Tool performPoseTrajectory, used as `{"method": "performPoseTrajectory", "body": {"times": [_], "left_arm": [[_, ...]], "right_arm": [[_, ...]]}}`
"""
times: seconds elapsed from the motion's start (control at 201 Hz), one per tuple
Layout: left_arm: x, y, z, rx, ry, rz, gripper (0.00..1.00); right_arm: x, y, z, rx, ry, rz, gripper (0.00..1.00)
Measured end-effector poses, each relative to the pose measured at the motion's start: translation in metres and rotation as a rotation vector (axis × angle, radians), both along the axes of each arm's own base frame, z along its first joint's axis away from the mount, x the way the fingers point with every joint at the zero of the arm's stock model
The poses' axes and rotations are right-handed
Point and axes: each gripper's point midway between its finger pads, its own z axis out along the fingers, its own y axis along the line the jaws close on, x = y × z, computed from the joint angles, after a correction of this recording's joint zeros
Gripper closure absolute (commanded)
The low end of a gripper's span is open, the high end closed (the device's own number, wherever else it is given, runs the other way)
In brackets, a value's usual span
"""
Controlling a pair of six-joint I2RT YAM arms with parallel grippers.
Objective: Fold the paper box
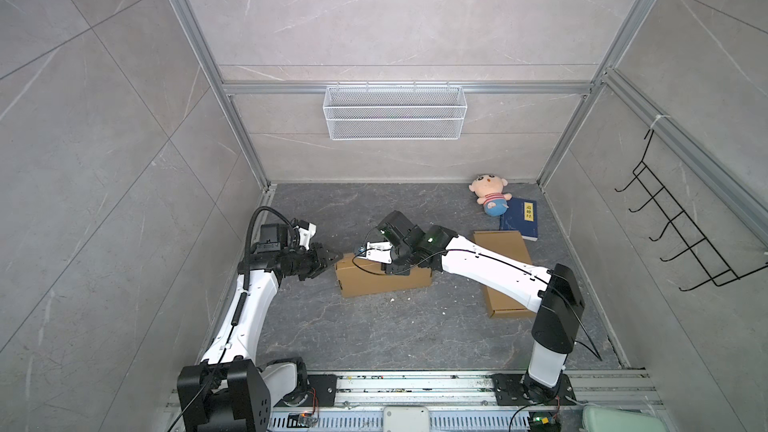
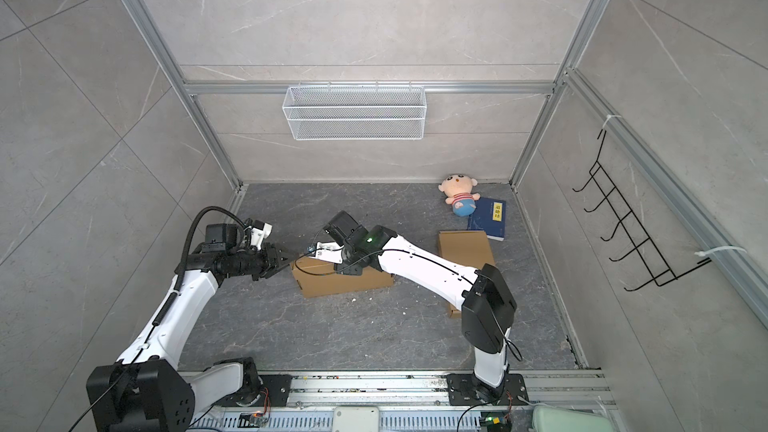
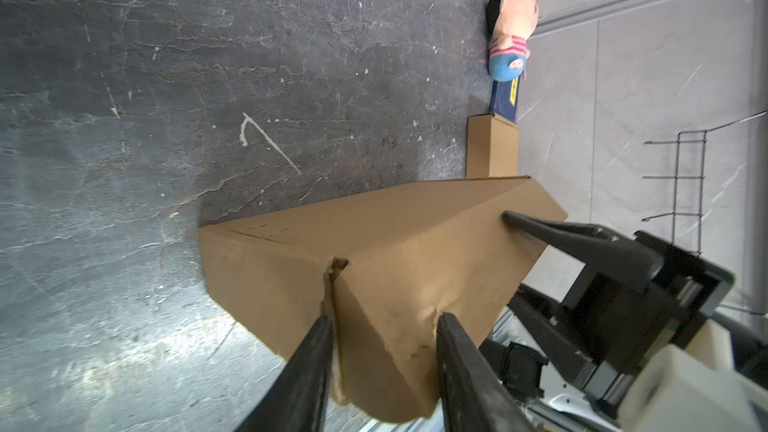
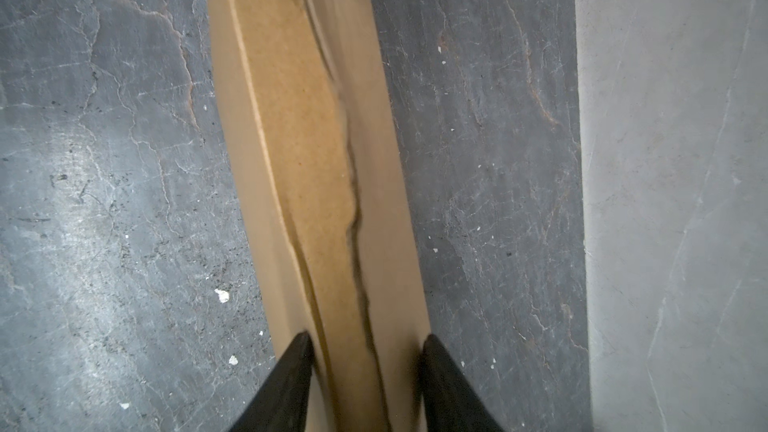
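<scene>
Bench (image 1: 374, 334): paper box (image 1: 374, 284) stood formed, end flap (image 3: 395, 268) seemingly unfinished.
Left claw (image 3: 385, 317): straddled that flap, grip unclear.
Right claw (image 4: 366, 335): clamped it.

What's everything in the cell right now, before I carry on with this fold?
cardboard box: 1, brown, partly folded, middle of the tabletop, between both grippers
flat cardboard box: 1, brown, right side of the tabletop
book: 1, dark blue with a yellow label, far right, just behind the flat box
plush doll: 1, pink face, striped top, blue bottom, far right corner beside the book
wire mesh basket: 1, white, hung on the back wall rail
hook rack: 1, black wire, on the right wall
tabletop: 1, dark grey, stone-look
left gripper: 1, black, at the box's left end flap, jaws apart astride the cardboard
right gripper: 1, black, over the box, jaws astride it
</scene>
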Motion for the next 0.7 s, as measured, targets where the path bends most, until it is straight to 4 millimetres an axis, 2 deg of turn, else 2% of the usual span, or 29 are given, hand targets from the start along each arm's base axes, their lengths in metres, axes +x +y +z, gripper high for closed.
{"method": "performPoseTrajectory", "body": {"times": [0.07,0.353,0.543,0.697], "left_arm": [[-0.001,0.002,-0.003,0.009,0.008,0.003,0.64],[-0.006,0.003,-0.011,0.024,0.053,-0.004,0.61],[-0.007,0.003,-0.01,0.023,0.05,-0.004,0.67],[-0.007,0.002,-0.017,-0.002,0.056,0.0,0.75]], "right_arm": [[0.0,0.0,-0.001,-0.001,0.001,0.0,0.56],[0.0,0.0,-0.001,-0.002,0.002,0.0,0.56],[-0.001,0.0,-0.001,-0.002,0.002,0.001,0.56],[-0.001,0.0,-0.002,-0.004,0.003,0.001,0.56]]}}
